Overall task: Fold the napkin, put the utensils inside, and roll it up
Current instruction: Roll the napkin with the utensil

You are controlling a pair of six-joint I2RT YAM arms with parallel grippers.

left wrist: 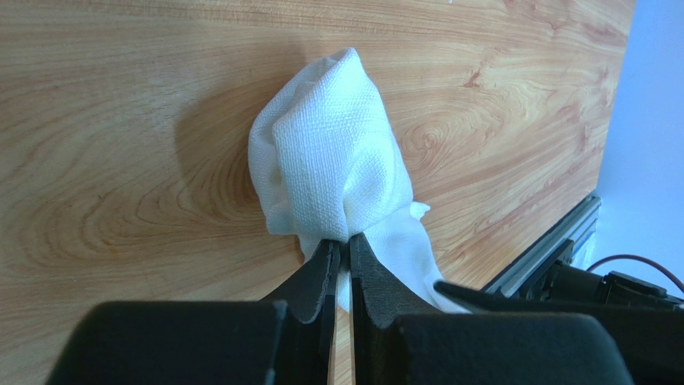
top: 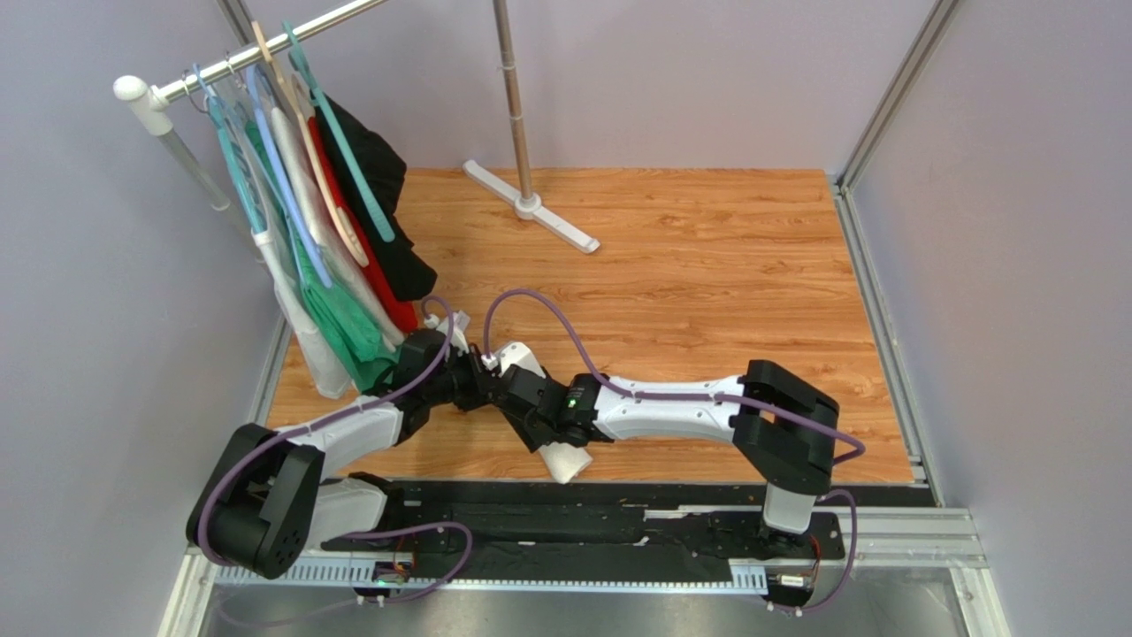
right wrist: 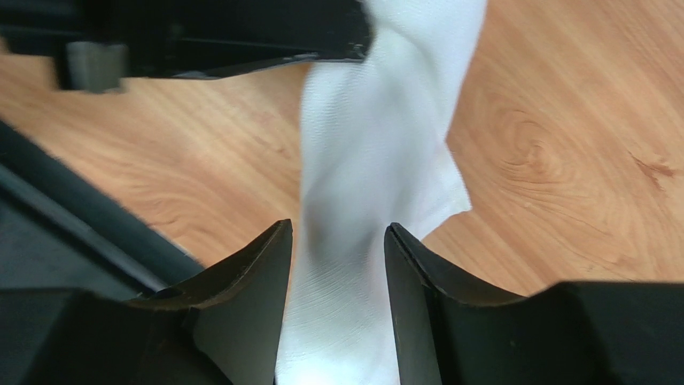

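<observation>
Napkin (left wrist: 333, 152), bunched into a wrinkled white lump, hangs over the near left part of the wooden table (top: 691, 266), just beyond the black mounting rail (top: 598, 524) where both arms are bolted. The left gripper (left wrist: 341, 247) has its jaws almost together, pinching a fold of the cloth between its tips. The right gripper (right wrist: 337, 233) stands with its jaws apart, one on each side of a twisted length of the napkin that runs down between them. Whether they touch the cloth cannot be told, as the fabric is blurred there. Seen from overhead, the two wrists meet nose to nose, and a white corner of cloth shows beneath them. Farther back, a white stand foot (top: 532, 206) rests on the wood. At far left, coloured garments (top: 339, 266) hang from a clothes rail (top: 266, 47).
</observation>
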